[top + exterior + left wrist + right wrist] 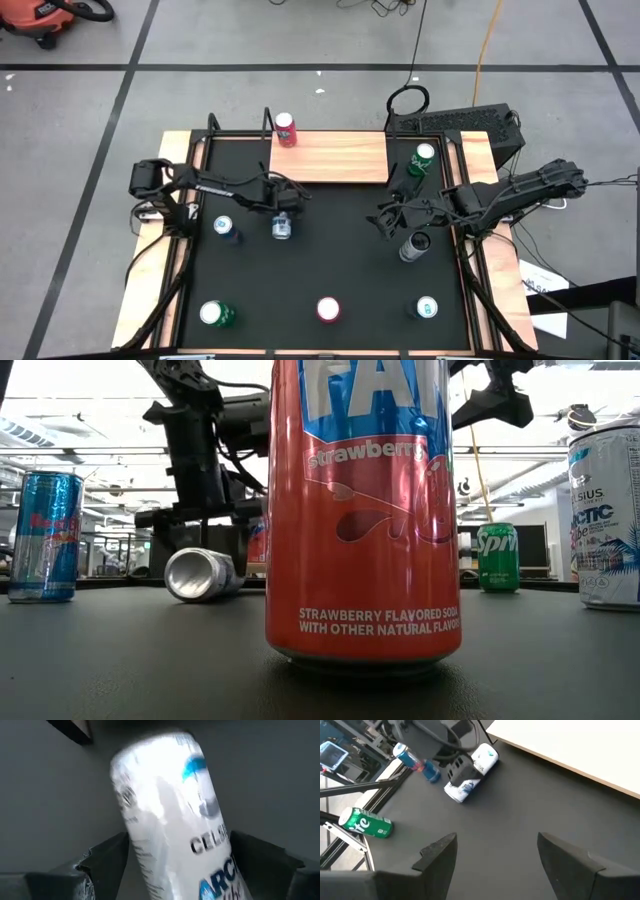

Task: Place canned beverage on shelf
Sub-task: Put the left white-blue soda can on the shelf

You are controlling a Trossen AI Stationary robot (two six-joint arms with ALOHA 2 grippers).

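The wooden shelf (335, 157) lies at the table's far middle and also shows in the right wrist view (580, 745). A red can (286, 130) stands on its far left corner. My left gripper (283, 215) is open around a white Celsius can (165, 810) left of centre. The can is tipped on its side (200, 574), not upright (472, 772). My right gripper (385, 218) hangs open and empty (497, 852) over the bare black tabletop right of centre, near the shelf's right end. My left gripper has the white can between its two open fingers, on the can's opposite sides (132, 855), about mid-length. The fingers come from above and lie across the can. The can lies tipped over, one end (188, 575) toward the near edge, its lower side at table level.
A blue Red Bull can (224, 229) stands just left of the tipped can. A Sprite can (422, 160) and a white can (413, 246) stand at the right. A green can (215, 314), a red can (328, 310) and a white-teal can (426, 308) line the near edge.
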